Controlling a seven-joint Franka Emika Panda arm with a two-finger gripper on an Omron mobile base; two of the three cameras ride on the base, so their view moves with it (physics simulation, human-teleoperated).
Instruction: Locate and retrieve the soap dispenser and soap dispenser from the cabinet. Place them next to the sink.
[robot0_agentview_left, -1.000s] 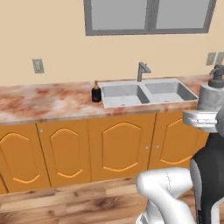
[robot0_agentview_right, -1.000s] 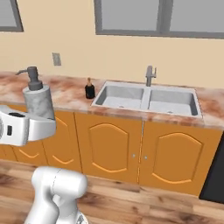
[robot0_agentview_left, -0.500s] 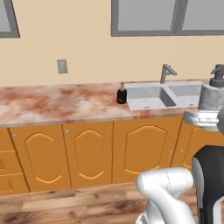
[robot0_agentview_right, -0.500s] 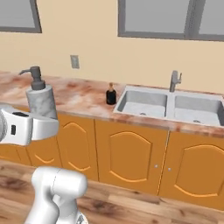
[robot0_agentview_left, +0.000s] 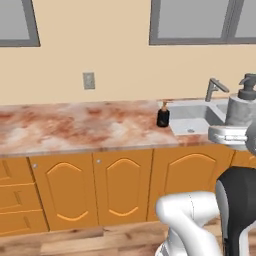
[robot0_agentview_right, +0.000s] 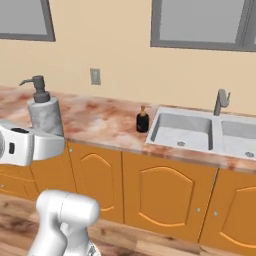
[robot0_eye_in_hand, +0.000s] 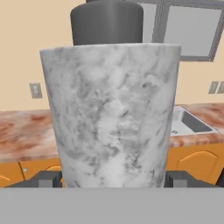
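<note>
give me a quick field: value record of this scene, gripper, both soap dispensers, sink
gripper: the gripper is shut on the grey marbled soap dispenser, held upright in the air
black soap dispenser: the black soap dispenser stands upright on the marbled counter, just left of the sink
sink: double basin, squared grey faucet behind it
backdrop: wall outlet on the beige wall, windows above

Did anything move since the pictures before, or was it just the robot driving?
Just the driving: the base rolled left, so the sink slid right in view. The black soap dispenser stayed beside it, and the gripper kept its jaws shut on the grey soap dispenser.
</note>
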